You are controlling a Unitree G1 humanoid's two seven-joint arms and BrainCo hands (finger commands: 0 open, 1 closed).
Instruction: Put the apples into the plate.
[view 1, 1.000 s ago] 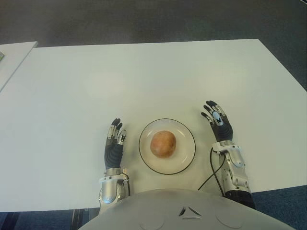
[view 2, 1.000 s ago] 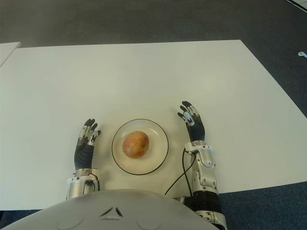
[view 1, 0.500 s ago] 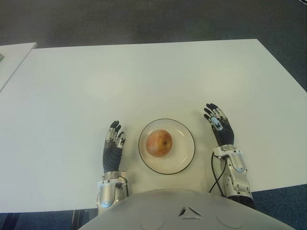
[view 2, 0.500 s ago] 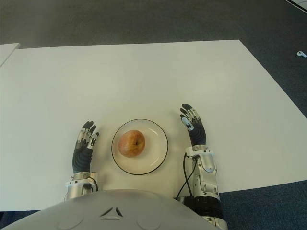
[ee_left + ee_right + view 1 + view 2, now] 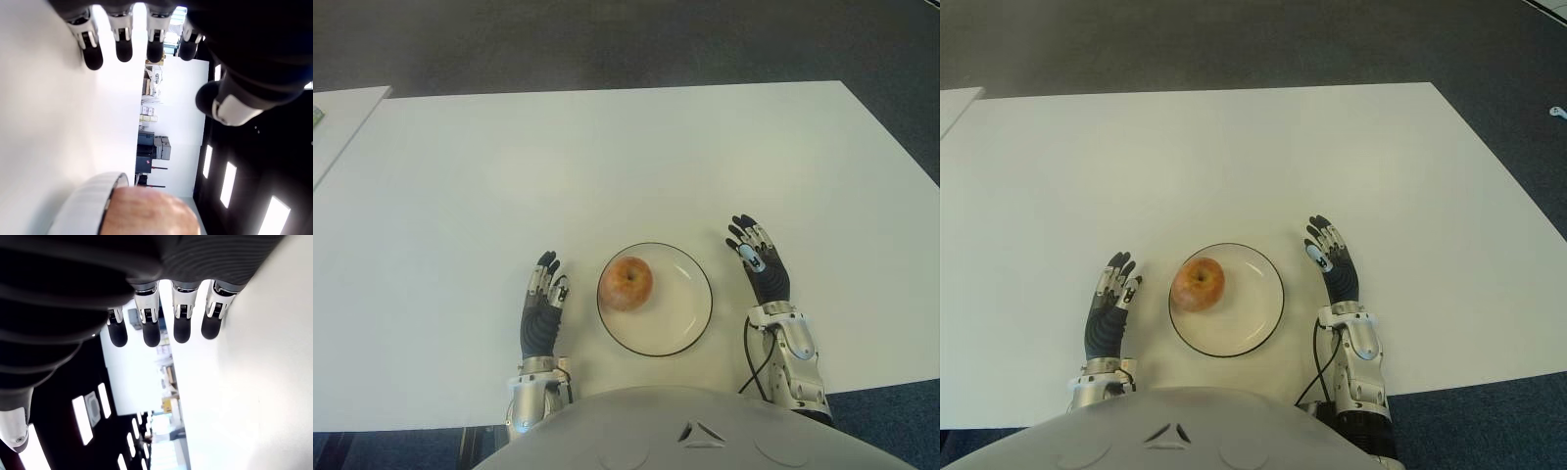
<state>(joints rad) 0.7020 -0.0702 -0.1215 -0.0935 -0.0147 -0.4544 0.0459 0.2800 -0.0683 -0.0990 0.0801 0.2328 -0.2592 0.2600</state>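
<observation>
One apple (image 5: 626,283) sits in the plate (image 5: 685,328), over toward the plate's left rim, stem dimple up; reddish-yellow skin; the plate is white w/ a dark edge, on the white worktop (image 5: 607,157) near the robot's front edge; left hand (image 5: 541,309) lies just beside the plate on its left, fingers straight and relaxed, holding nothing; right hand (image 5: 759,261) just beside the plate on its right, fingers also stretched out, released, nothing in it; both palms face inward, can't tell whether they touch the surface; dark carpet floor (image 5: 607,39) beyond the far edge; a second white tabletop (image 5: 337,113) pokes in at far left.
</observation>
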